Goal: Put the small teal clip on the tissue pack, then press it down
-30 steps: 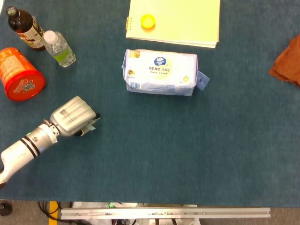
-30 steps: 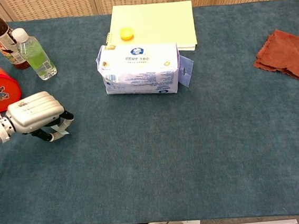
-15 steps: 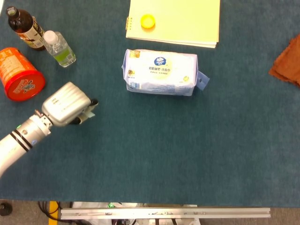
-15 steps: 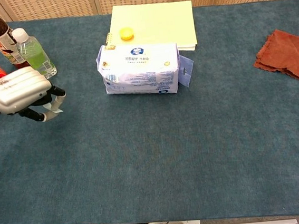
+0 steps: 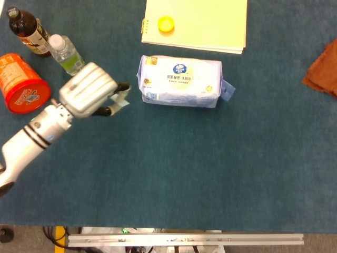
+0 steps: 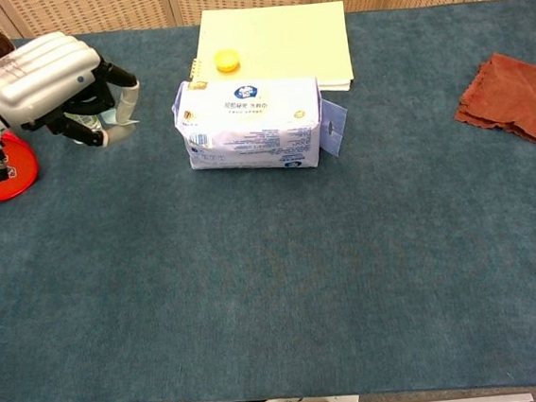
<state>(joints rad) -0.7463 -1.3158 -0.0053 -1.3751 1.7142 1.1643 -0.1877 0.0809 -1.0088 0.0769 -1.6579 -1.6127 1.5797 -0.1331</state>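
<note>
A dark teal felt-covered table (image 5: 174,174) is seen from above and from chest height. The robot's left hand (image 5: 89,97), a silver ribbed shell on a white forearm, hangs over the table's left side with its fingers curled inward. Pinched at the pale fingertips (image 6: 125,80) is a small pale teal clip (image 5: 121,98) — its exact shape is too small to make out, but it pokes out from the hand on the side facing the pack. The right hand appears in neither view.

The white and pale blue plastic tissue pack (image 5: 180,81) lies to the robot's right of the clip, near but not touching it. Its long axis runs left to right across the table, so its short left end faces the hand. Its broad printed top face is bare.

Judging from this, the clip has yet to reach the pack: the coming move looks like a short carry rightward — and a little further from the robot — to bring the clip over that top face before it is set down and pressed. The left hand is the only one placed to do it.

Behind the hand stand a small clear plastic bottle of green liquid (image 5: 67,54), a dark glass bottle (image 5: 28,30) and a round red tin (image 5: 22,84).
</note>
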